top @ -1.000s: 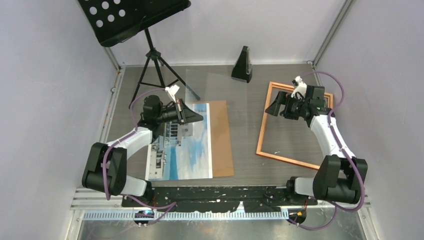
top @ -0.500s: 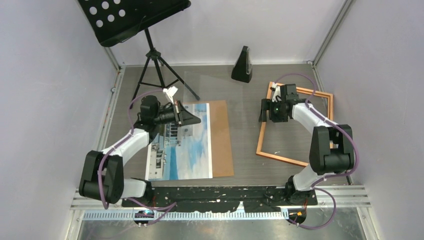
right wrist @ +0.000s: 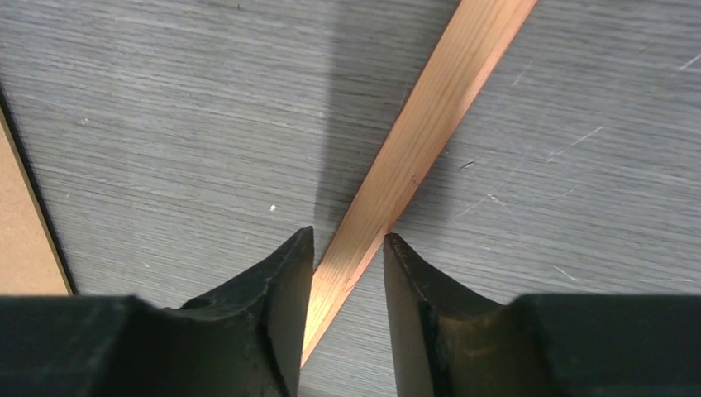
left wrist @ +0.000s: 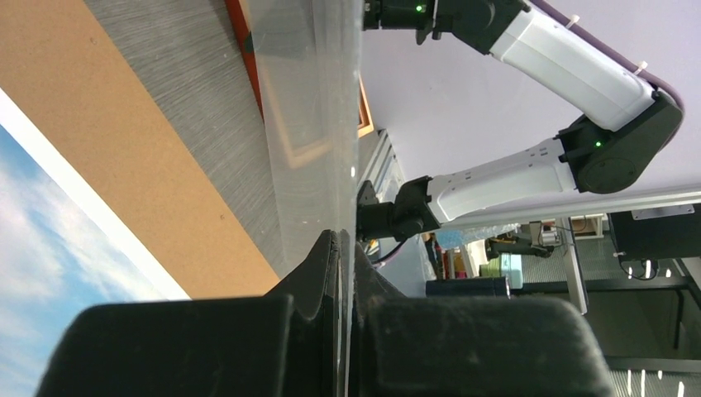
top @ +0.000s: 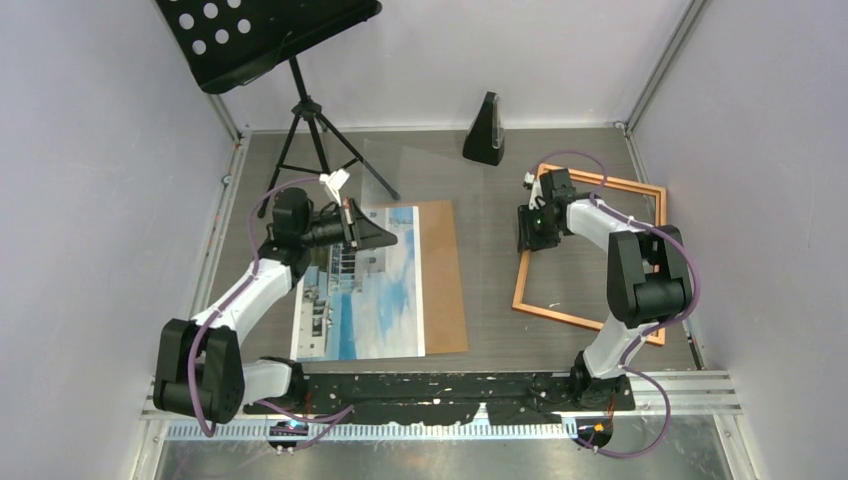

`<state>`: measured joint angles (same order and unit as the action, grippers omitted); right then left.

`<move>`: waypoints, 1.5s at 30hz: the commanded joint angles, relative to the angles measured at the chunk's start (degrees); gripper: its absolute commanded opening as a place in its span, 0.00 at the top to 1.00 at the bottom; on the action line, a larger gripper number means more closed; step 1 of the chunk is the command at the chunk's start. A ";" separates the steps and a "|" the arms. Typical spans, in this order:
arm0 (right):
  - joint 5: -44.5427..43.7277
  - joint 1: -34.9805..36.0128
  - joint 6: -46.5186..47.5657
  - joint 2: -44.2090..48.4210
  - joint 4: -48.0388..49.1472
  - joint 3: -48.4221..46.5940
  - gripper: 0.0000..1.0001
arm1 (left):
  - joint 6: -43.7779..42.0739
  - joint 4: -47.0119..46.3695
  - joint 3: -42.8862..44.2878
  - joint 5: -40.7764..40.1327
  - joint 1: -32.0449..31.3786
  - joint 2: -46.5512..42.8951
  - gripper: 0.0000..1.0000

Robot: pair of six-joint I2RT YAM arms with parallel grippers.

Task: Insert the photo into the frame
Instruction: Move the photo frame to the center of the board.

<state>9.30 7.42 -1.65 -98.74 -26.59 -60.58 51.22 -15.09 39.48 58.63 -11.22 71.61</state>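
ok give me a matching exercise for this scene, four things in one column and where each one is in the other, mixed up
Things
1. photo
2. frame
3. clear pane
4. brown board

Places
A. pinched in the left gripper
B. one rail between the fingers of the right gripper
C. flat on the table, under the photo
D. lying on top of the brown board

Pairs: 1-D, 2-B, 3-A, 4-C
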 commanded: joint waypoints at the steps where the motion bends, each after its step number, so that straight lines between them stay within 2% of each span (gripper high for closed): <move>1: -0.83 1.12 0.36 -0.86 -1.16 -1.96 0.62 | 2.46 -1.52 3.11 2.36 0.33 -2.06 1.00; 8: 0.69 2.90 -0.60 -1.58 -0.93 -0.77 0.84 | 5.05 -4.23 4.45 2.46 0.33 -2.09 1.00; 14: 3.63 6.06 -3.44 -0.29 1.10 1.66 0.94 | 8.85 -8.66 4.47 2.29 0.65 -1.17 1.00; 24: 10.47 12.21 -11.76 1.38 7.86 5.57 0.95 | 15.03 -19.11 4.55 4.91 3.22 1.75 1.00; 33: 14.27 13.89 -24.75 5.31 17.61 11.80 0.95 | 12.33 -16.11 4.53 6.66 9.90 0.35 1.00; 45: 12.79 15.21 -37.20 9.08 27.88 16.35 0.95 | 8.66 -12.59 4.67 6.14 10.34 -1.81 1.00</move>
<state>21.67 22.13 -32.34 -91.70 -5.52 -44.62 61.17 -26.76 41.89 63.33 -1.02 71.81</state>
